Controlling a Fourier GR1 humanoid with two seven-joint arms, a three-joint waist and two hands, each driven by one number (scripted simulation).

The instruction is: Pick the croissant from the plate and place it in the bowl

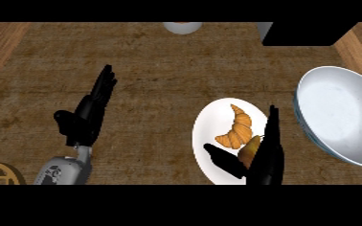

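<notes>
Croissant [237, 127] on plate [209, 124], right hand [267, 154] alongside, bowl [332, 110] beyond.

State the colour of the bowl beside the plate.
The bowl is pale bluish white, seen in the head view.

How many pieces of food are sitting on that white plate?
2. A croissant lies mid-plate; a second brownish item sits just below it, partly hidden by the right hand, so more may be concealed.
</notes>
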